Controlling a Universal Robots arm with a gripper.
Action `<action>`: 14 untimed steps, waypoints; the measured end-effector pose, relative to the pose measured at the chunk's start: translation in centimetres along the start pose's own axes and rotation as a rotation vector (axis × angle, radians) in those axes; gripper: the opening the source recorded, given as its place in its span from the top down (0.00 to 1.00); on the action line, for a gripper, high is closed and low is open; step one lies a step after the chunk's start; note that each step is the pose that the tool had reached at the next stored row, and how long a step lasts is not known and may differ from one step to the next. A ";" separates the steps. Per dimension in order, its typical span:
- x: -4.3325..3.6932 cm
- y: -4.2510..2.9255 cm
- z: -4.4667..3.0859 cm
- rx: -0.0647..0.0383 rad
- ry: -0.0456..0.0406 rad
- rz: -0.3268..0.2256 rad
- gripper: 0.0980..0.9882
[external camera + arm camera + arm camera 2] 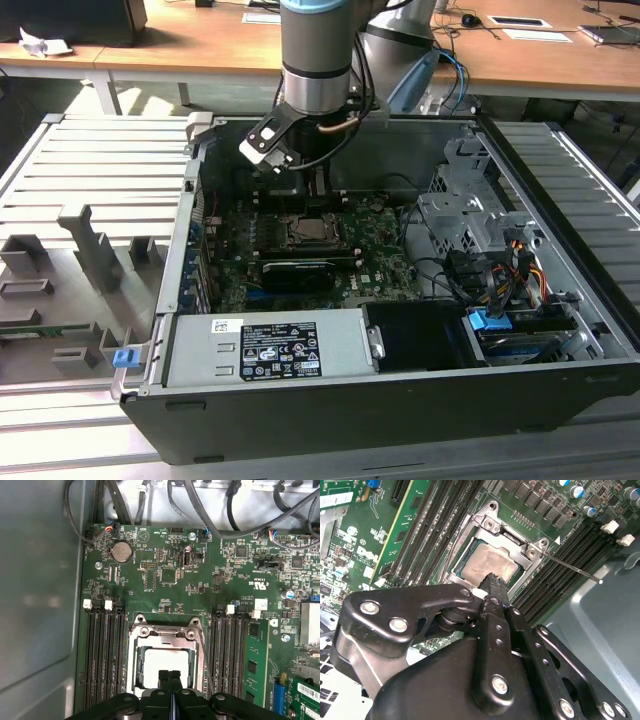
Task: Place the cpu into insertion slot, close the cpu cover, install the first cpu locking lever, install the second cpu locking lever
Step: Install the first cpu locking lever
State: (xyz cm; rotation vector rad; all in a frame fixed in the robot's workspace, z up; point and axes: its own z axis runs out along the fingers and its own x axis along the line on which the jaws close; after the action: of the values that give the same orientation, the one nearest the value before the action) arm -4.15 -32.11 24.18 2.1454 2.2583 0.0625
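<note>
Exterior view: open computer case [400,410] lying flat on a grey slatted surface [90,170], with a wooden desk [200,45] at the far side. Robot arm [318,60] reaches down from the far edge into the case, above the insertion slot [312,232] on the green board [380,265]. Long black card [298,272] lies just on the near side of the slot; labelled power supply [270,350] runs along the near wall; drive cage [470,215] stands at the exterior view's right. Item, gripper [169,675]: fingers pressed together in both wrist views, clenched on nothing, tips poised over the slot's edge (contact cannot be judged). Item, cpu [165,666]: seated in the slot, silvery top up. Item, cpu cover [165,632]: metal frame lying flat over the chip's margins, the chip visible through its cut-out. Item, locking lever [570,569]: thin metal rod jutting from a corner of the cover out across the memory slots [105,655], not tucked against the frame. Memory slots flank the insertion slot on both sides. Coin battery [121,551] sits on the board, well apart from the slot.
</note>
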 end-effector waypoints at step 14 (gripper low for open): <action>0.03 0.15 -3.18 0.002 -0.0083 -0.122 0.99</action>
State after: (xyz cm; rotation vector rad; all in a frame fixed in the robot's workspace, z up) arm -4.15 -32.11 27.36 1.9996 2.3800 0.0481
